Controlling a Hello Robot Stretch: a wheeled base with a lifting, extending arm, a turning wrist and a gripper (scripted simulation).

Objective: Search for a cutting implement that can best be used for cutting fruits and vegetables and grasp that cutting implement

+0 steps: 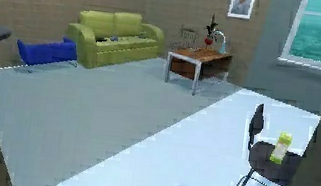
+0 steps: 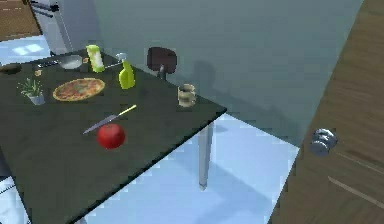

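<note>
The search looks done: a thin, straight knife [image 2: 108, 121] lies flat on the dark counter [image 2: 60, 170] in the arm side view, near the middle of the top, just above a round red fruit [image 2: 111, 137] and below the pizza [image 2: 78, 90]. It runs on a slant. Its lower left end is grey like a blade and its upper right end is yellowish like a handle, though it is too slim to be sure.

The step now is the approach. The base should line up so the arm reaches straight out over the knife, lifted above the counter top before it extends. Aim for the yellowish end and keep wide of the fruit, which could roll. The jar [image 2: 186, 95] and the bottle [image 2: 126, 75] stand well apart from that path. The pincer's state cannot be told.
</note>
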